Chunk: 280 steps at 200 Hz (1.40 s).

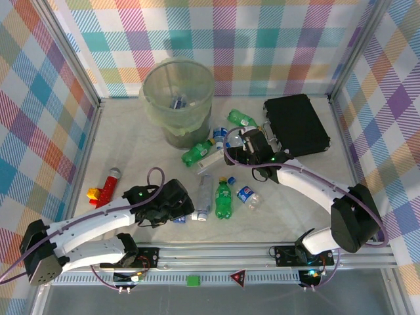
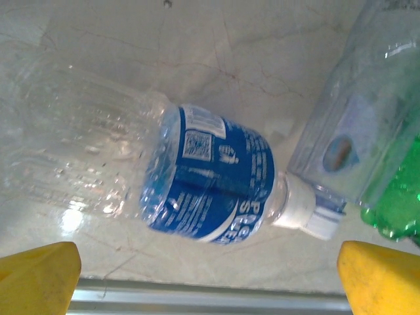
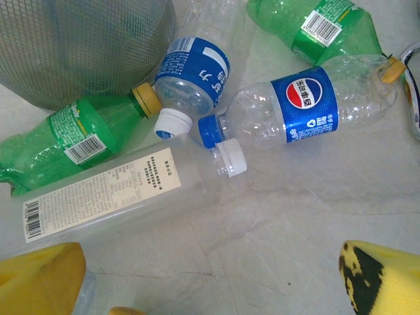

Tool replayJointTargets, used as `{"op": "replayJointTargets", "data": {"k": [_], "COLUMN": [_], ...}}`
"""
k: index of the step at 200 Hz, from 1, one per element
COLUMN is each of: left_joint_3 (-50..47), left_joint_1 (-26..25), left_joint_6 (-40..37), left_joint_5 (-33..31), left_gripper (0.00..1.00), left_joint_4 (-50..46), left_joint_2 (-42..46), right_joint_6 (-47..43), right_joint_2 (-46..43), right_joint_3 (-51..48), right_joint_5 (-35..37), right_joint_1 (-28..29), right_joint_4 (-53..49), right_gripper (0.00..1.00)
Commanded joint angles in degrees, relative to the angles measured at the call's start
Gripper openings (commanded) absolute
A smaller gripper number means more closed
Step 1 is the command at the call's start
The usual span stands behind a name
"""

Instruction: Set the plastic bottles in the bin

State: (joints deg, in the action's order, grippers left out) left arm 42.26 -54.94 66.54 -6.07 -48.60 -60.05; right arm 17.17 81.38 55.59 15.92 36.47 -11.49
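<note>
Directly below left gripper: bottle

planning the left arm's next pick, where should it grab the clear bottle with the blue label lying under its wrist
Grip the blue-labelled clear plastic bottle across its labelled middle, coming straight down from above. It lies on its side crosswise between the open left gripper's yellow fingers; the label band looks firmer than the crumpled clear end.

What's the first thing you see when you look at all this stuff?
Bottles scattered across the table middle, green ones and clear ones with blue labels. Behind them stands the round mesh bin with its pale green bag. The left end effector hangs open over a squashed blue-labelled bottle, and a black case lies at the far right.
</note>
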Motion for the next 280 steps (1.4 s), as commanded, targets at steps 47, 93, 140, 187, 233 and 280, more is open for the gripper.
{"op": "replayJointTargets", "data": {"k": [47, 93, 140, 187, 233, 280], "left_joint_3": [-2.28, -0.54, 0.31, 1.49, 1.64, -0.22], "left_joint_1": [-0.52, -0.43, 0.66, 0.7, 1.24, 2.6], "left_joint_6": [9.12, 10.82, 8.06, 5.3, 3.59, 3.15], "left_joint_5": [-7.66, -13.62, -13.08, -12.09, -13.22, -13.52], "left_gripper": [1.0, 1.0, 1.0, 1.0, 0.84, 0.58], "left_joint_4": [7.63, 5.03, 8.18, 10.95, 13.14, 14.92], "left_joint_2": [-5.42, -7.55, -13.7, -20.75, -23.16, -22.22], "right_joint_6": [0.43, 0.96, 0.68, 0.06, 0.45, 0.56], "right_joint_2": [-4.44, -6.73, -7.2, -7.9, -6.07, -5.19], "right_joint_3": [-2.37, -4.26, -5.05, -5.58, -5.45, -4.71], "right_joint_5": [2.18, 2.88, 3.66, 4.28, 3.86, 3.59], "right_joint_1": [0.28, 0.27, 0.34, 0.26, 0.27, 0.29], "right_joint_4": [2.06, 2.4, 2.29, 2.5, 2.04, 1.82], "right_gripper": [0.99, 0.99, 0.99, 0.99, 0.99, 0.99]}}
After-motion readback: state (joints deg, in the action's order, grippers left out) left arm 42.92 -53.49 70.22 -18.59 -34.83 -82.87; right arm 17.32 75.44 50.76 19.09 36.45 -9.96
